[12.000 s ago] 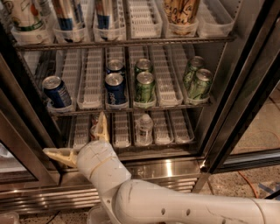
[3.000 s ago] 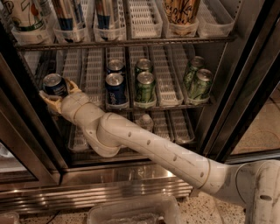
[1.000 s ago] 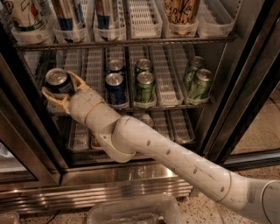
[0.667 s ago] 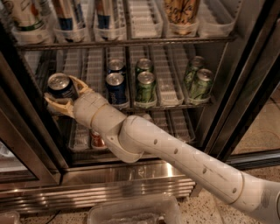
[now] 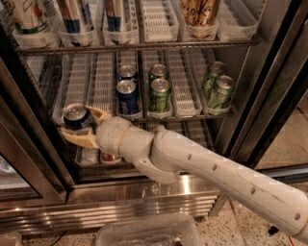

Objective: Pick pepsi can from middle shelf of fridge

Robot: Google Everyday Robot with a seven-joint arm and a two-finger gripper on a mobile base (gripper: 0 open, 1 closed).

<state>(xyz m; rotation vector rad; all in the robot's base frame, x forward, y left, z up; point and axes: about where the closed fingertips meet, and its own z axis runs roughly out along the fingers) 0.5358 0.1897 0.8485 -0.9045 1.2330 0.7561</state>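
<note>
My gripper [image 5: 83, 126] is at the front left of the fridge's middle shelf [image 5: 185, 77], its tan fingers [image 5: 79, 139] closed around a dark blue pepsi can [image 5: 76, 118] with a silver top. The can is held upright at the shelf's front edge, slightly out of its white lane tray. My white arm [image 5: 202, 168] reaches in from the lower right. Two more blue cans [image 5: 127, 98] stand in a middle lane.
Green cans [image 5: 159, 94] stand in the centre lane and two more green cans [image 5: 217, 89] at the right. Tall cans [image 5: 198, 11] stand in some lanes of the upper shelf. A red can [image 5: 110, 157] sits on the lower shelf. A black door frame [image 5: 269, 91] stands right; a ribbed steel base [image 5: 125, 206] lies below.
The gripper closed around the pepsi can and has drawn it forward, toward the shelf's front edge; the arm has pulled back slightly.
</note>
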